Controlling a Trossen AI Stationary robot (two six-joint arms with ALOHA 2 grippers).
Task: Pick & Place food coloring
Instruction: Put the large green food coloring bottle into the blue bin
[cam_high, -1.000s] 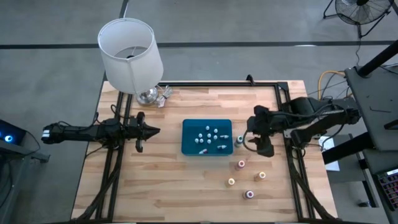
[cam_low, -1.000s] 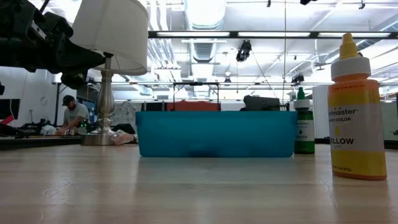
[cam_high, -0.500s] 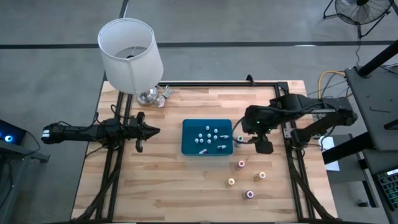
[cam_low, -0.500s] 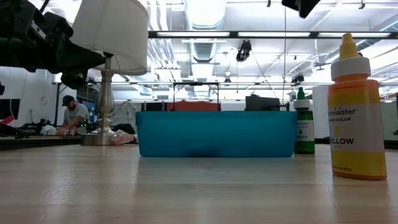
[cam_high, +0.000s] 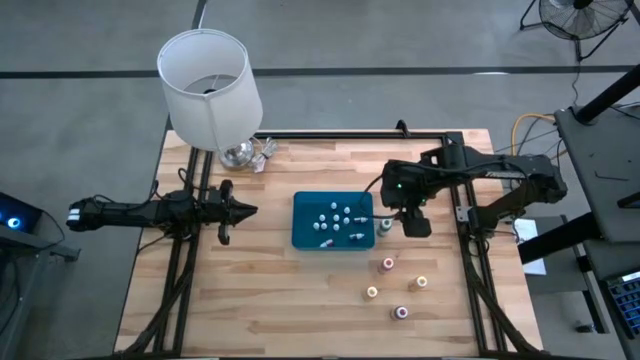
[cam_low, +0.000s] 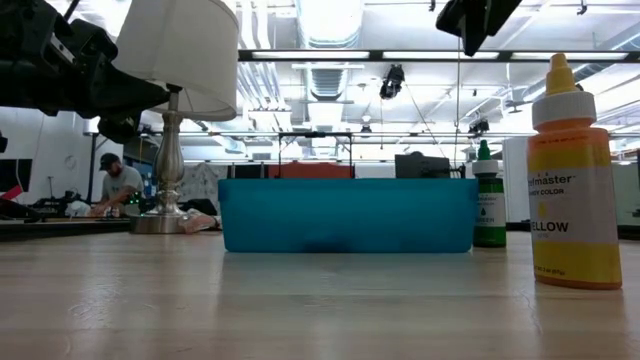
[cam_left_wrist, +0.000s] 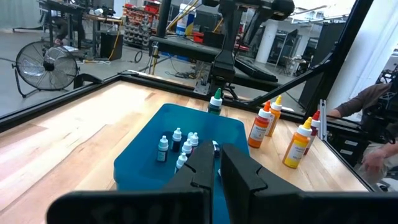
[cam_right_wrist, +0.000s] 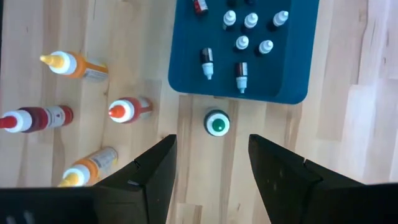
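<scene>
the right gripper is hanging over the green bottle, which is standing just outside the tray on its right side; the fingers are about half open with nothing between them, and only the right wrist view is showing the green cap lying in that gap. the high view is showing four more bottles standing apart on the table below the tray, and small white-capped bottles lying in it. the low view is hiding those behind the tray wall, showing the yellow bottle close up. the left gripper is waiting closed and empty left of the tray
</scene>
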